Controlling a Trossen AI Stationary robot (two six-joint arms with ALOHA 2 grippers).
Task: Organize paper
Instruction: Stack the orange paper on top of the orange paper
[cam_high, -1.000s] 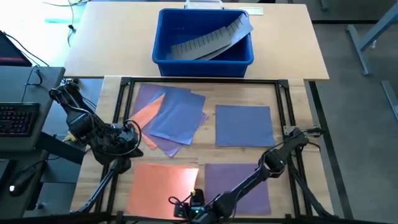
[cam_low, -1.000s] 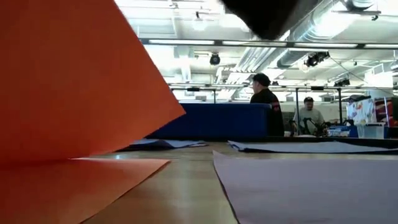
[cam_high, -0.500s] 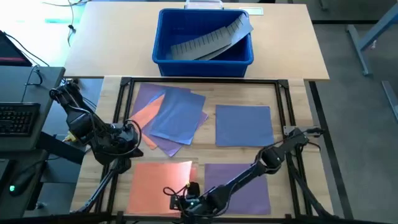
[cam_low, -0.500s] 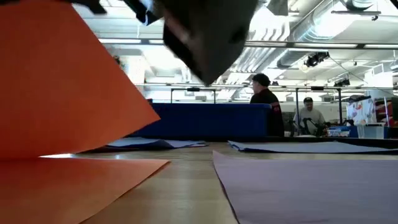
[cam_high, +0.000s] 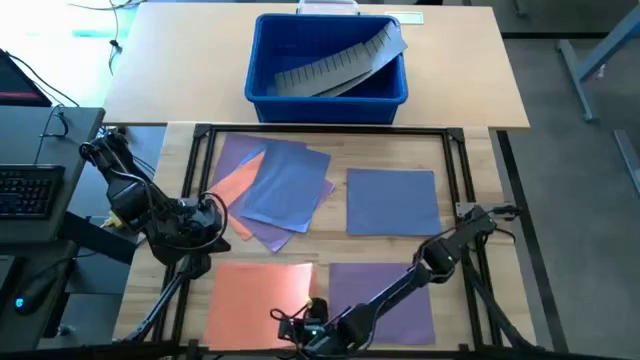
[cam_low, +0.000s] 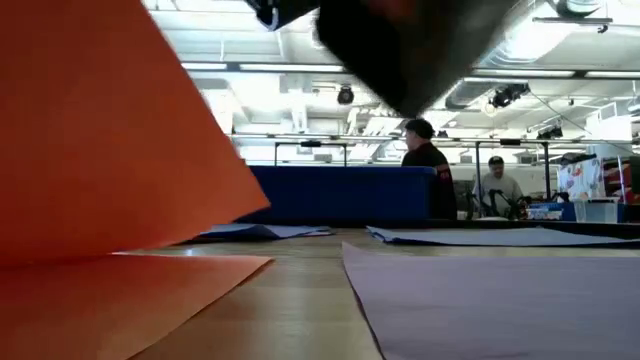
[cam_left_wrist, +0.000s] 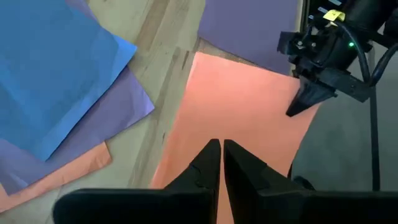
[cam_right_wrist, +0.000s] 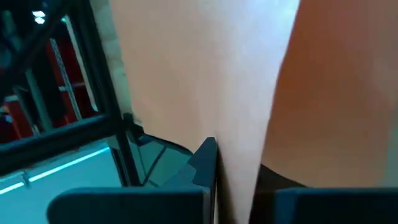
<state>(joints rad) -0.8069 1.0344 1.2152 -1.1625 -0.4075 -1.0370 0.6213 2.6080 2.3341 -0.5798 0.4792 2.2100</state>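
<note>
At near edge of the table (cam_high: 470, 160), right gripper (cam_high: 310, 325) is clamped on the near-right corner of the orange sheet (cam_high: 255, 295); right wrist view shows paper pinched between its fingers (cam_right_wrist: 208, 158), and low view shows the orange sheet curling up off the wood. Judgement: lifting by the corner peels it free so it can be dragged or stacked without crumpling. Purple sheet (cam_high: 385, 295) lies flat just beside it, right arm crossing over it. Further back, a blue sheet (cam_high: 392, 200) lies alone on the right, and a loose fanned pile (cam_high: 275, 190) of blue, purple and orange sits on the left, likely the stack target, though I can't confirm. Left gripper (cam_left_wrist: 222, 163) waits at the left edge of the table, fingers closed on nothing, aimed toward the orange sheet. Bin (cam_high: 325, 95) behind holds a grey strip (cam_high: 335, 62), not part of this.
</note>
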